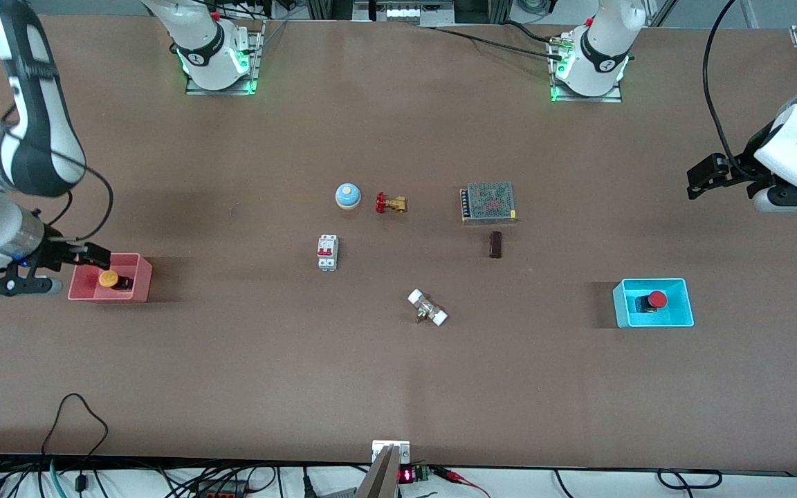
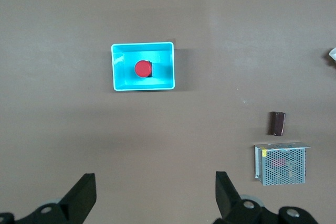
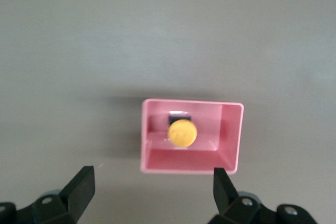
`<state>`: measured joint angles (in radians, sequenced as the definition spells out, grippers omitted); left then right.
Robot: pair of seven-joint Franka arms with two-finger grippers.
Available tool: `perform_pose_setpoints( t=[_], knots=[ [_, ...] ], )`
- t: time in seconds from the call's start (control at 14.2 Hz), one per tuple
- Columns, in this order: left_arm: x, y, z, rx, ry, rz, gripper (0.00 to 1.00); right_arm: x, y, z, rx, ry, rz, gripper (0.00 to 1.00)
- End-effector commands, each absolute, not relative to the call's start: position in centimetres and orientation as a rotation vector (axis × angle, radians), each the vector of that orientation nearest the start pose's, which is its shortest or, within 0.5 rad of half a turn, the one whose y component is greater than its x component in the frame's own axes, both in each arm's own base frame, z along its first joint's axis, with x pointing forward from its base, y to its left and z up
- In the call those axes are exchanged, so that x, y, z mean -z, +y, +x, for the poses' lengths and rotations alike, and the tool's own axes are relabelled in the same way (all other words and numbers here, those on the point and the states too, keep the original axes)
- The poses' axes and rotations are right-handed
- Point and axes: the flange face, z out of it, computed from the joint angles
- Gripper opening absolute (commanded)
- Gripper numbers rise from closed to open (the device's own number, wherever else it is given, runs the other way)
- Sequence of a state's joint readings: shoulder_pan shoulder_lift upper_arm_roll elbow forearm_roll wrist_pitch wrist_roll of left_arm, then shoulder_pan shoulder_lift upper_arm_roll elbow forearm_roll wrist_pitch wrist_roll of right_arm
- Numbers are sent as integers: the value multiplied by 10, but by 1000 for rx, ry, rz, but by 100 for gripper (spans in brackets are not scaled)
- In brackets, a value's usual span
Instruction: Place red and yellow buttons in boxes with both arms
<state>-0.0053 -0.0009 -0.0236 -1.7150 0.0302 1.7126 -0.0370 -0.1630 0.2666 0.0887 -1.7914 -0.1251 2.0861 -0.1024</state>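
Note:
The orange-yellow button (image 1: 108,279) sits inside the pink-red box (image 1: 137,290) at the right arm's end of the table. My right gripper (image 1: 96,256) hangs open and empty above that box's edge. In the right wrist view the box (image 3: 184,161) and button (image 3: 182,132) lie just off my spread right gripper (image 3: 152,182). The red button (image 1: 657,299) sits inside the cyan box (image 1: 623,311) at the left arm's end. My left gripper (image 1: 696,181) is open and empty, raised well clear of that box. The left wrist view shows the cyan box (image 2: 119,85), the red button (image 2: 142,69) and the left gripper (image 2: 155,187).
Mid-table lie a blue domed bell (image 1: 347,196), a red-handled brass valve (image 1: 390,203), a white circuit breaker (image 1: 328,252), a metal mesh power supply (image 1: 488,202), a dark cylinder (image 1: 496,244) and a white-ended fitting (image 1: 427,307).

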Motion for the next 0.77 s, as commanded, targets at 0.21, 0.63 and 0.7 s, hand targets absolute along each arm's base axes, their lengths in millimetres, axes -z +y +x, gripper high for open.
perform_pose_setpoints(
  t=[0.21,0.63,0.7],
  knots=[
    [-574,-15,566,-18,41,-3114,100,-529,22,578,-49,-84,-3183,100],
    [-574,-15,565,-23,43,-3114,100,-563,27,579,-109,-90,-3185,100],
    [-574,-15,565,-23,43,-3114,100,-563,28,579,-107,-90,-3184,100]
  ],
)
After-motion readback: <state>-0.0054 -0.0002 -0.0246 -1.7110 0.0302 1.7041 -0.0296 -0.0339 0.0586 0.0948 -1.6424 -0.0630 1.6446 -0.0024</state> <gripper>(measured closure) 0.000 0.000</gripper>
